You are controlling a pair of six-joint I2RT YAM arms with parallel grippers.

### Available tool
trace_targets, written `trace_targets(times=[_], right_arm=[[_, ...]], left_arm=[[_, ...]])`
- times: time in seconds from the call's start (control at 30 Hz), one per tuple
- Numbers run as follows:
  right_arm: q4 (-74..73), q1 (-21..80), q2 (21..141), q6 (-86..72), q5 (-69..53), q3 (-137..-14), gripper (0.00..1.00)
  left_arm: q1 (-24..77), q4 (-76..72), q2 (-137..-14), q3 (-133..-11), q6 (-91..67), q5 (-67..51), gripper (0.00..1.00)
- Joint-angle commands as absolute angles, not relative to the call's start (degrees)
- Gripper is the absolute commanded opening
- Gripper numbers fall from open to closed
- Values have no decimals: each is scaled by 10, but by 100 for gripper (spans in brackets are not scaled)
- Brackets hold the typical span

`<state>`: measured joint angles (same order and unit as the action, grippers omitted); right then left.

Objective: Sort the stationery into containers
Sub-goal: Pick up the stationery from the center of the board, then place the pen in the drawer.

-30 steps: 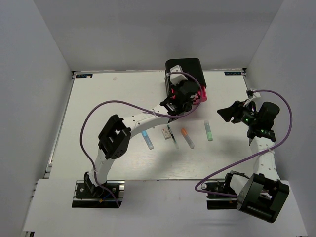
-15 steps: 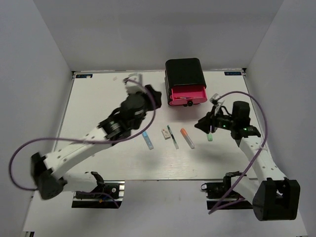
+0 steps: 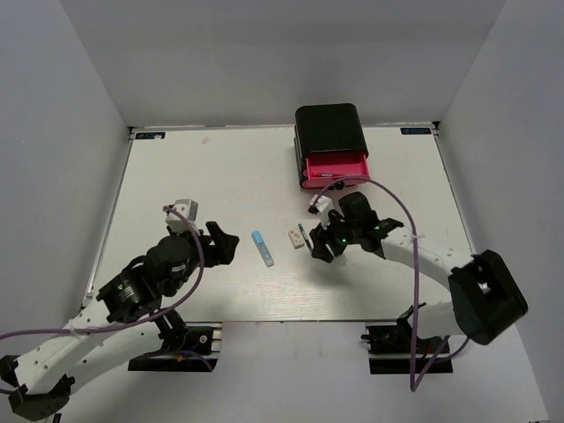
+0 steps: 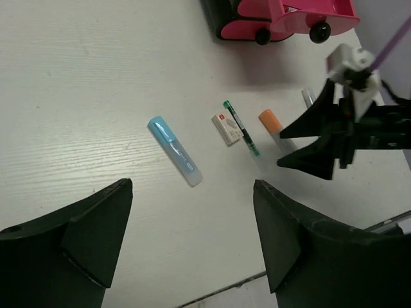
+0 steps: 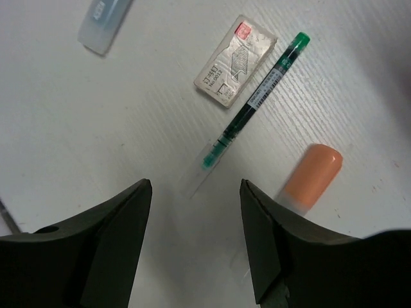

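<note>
Right wrist cam: right end effector [image 5: 196,215] is spread wide, nothing between its fingers, hovering over the worktop [image 5: 77,128]. Green pen [image 5: 250,109] lies flat just ahead. Its clear tip end sits btwn the fingers at 12 and the barrel runs off toward 1 o'clock, touching neither finger. It looks light, stiff, slim, smooth plastic, so prob. rolls or skids if nudged. Best hold is across mid-barrel nr the printed label, w/ fingers square to it. Orange-capped marker [image 5: 313,176] is at 2, near the right finger. White eraser [image 5: 236,61] lies just beside the pen at 12, farther out; light blue marker [image 5: 103,22] at 11, at frame edge. Left wrist cam: left end effector [image 4: 191,221] also spread, empty, blue marker ahead at 12. Top cam: open pink drawer [image 3: 335,166] in its black cabinet [image 3: 329,128] sits at approx. 12–1 from the pens, well apart.
</note>
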<state>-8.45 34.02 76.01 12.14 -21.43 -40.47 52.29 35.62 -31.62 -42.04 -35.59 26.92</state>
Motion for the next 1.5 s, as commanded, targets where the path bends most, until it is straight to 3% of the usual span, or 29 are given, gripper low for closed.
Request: trace_targets(times=[0.0,0.4,0.5,0.7,0.83,0.97,1.13,1.27,1.47], right_arm=[[-52,378,800,109,-115,-435,64],[-33,426,917,100,-5,-492,65],[-34,431,933,100,-3,-494,59],[-34,432,935,100,-5,-482,42],[-47,428,930,108,-27,-475,24],[-61,430,902,128,-26,-473,1],[-69,425,817,181,-4,-495,0],[-112,424,748,240,-53,-553,0],[-98,417,720,349,-6,-630,0]], left_arm=[[523,428,-278,-407,-377,255,87],[523,412,-287,-402,-364,244,90],[523,412,-275,-402,-364,244,92],[523,412,-257,-402,-364,250,92],[523,412,-257,-402,-364,250,92],[523,412,-251,-402,-364,250,92],[523,407,-246,-402,-364,244,92],[523,402,-246,-396,-359,233,92],[523,396,-246,-396,-353,233,92]])
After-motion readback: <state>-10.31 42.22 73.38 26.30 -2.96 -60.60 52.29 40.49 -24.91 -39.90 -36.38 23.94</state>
